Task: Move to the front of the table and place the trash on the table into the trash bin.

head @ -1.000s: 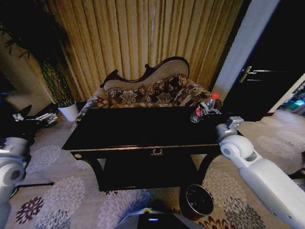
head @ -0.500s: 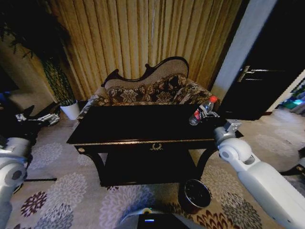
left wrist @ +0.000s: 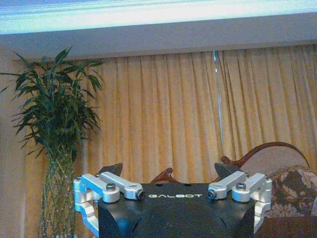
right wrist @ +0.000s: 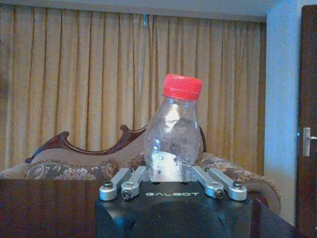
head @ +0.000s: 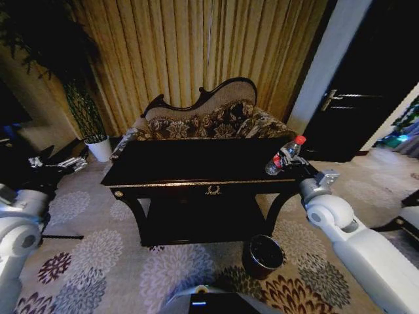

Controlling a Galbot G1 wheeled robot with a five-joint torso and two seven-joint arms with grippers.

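Curtained room, black table (head: 196,171): right gripper (right wrist: 172,179) clamped on bottle (right wrist: 173,134) above table's right end; left gripper (left wrist: 167,184) spread, idle; next, carry toward trash bin (head: 263,256) below table.

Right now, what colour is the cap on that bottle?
Red; the bottle cap shows best in the right wrist view.

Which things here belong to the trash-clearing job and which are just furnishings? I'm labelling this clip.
Job: table; bottle held in right gripper; trash bin.
Bystanders: sofa; potted plant; curtains; door; left gripper, parked left of table.
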